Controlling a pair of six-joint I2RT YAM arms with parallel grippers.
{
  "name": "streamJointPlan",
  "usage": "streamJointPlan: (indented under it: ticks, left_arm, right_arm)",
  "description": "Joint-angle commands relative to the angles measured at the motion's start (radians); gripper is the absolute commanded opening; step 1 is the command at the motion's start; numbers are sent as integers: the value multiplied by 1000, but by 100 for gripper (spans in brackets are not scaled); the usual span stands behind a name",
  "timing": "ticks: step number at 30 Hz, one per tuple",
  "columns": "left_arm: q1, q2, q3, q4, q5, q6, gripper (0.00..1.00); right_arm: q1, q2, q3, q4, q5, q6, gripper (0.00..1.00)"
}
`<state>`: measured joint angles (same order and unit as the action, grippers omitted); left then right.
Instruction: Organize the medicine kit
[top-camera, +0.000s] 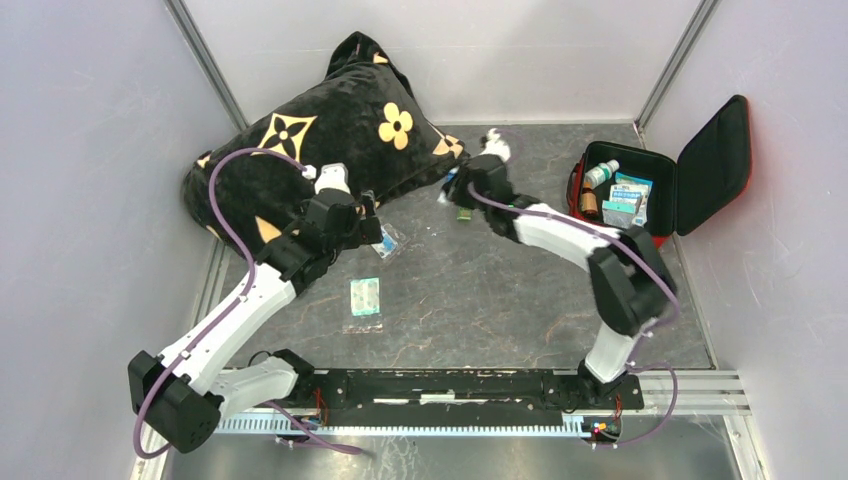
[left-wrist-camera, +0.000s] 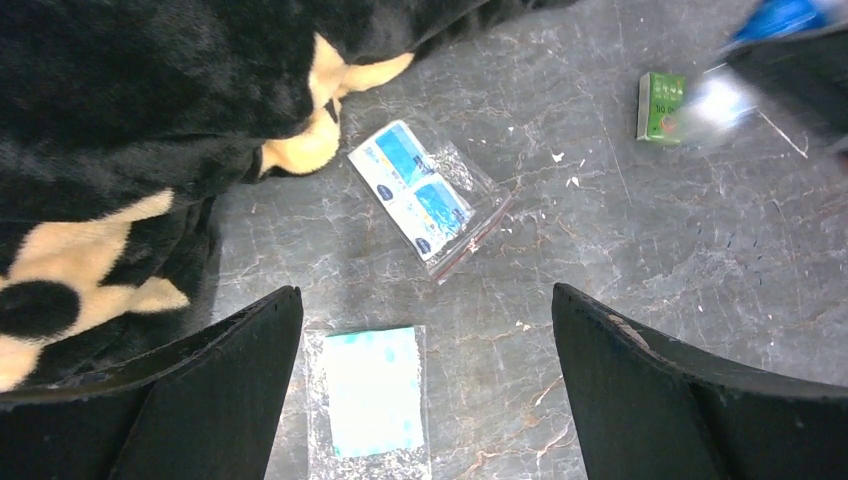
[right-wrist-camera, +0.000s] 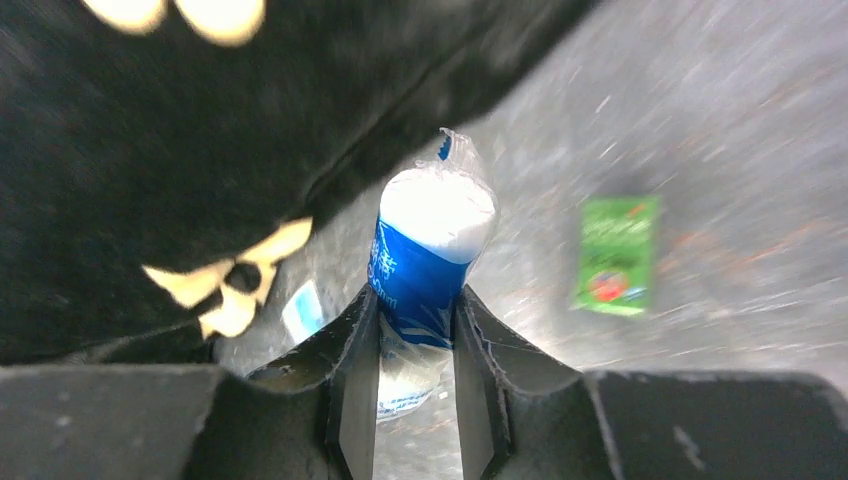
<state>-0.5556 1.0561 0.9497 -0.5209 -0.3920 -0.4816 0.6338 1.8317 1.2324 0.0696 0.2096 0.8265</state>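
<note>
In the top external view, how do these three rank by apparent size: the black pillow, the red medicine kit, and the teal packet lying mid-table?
Largest to smallest:
1. black pillow
2. medicine kit, lying open
3. teal packet, clearly the smallest

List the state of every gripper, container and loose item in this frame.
medicine kit: open, lid swung back, partly filled.
left gripper: open, empty.
right gripper: shut on blue-white pack.
green box: lying loose.
sachet bag: lying flat, loose.
teal packet: lying flat, loose.
</note>
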Motion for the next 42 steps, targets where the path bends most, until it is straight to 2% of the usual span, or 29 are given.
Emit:
streamJointPlan:
  ticks: [1, 4, 7, 14, 24, 31, 37, 39, 42]
  left_arm:
    - [7, 41, 40, 51, 58, -56, 100]
    - [7, 82, 37, 71, 82, -77, 100]
    - [8, 127, 34, 85, 93, -88, 100]
    - [16, 194, 46, 90, 89, -92, 100]
    - [66, 319, 104, 85, 62, -106, 100]
    - [100, 433, 156, 110, 50, -117, 100]
    - [122, 454, 156, 134, 84, -124, 100]
    - [125, 459, 158, 136, 93, -124, 100]
    - [128, 463, 164, 139, 113, -121, 100]
  right_arm:
    - [-150, -201, -157, 190, -76, -233, 29]
    - [-295, -295, -216, 153, -118, -333, 29]
    - [-412, -341, -203, 61, -91, -484, 29]
    - [-587, -279, -33, -194, 37, -738, 30]
    - [-729, -175, 57, -304, 131, -805, 30]
    - [-783, -114, 116, -329, 114, -804, 52]
    - [-795, -151, 130, -309, 134, -798, 65]
    - [-796, -170, 124, -305, 118, -786, 66]
    - [-796, -213, 91, -262, -20, -762, 67]
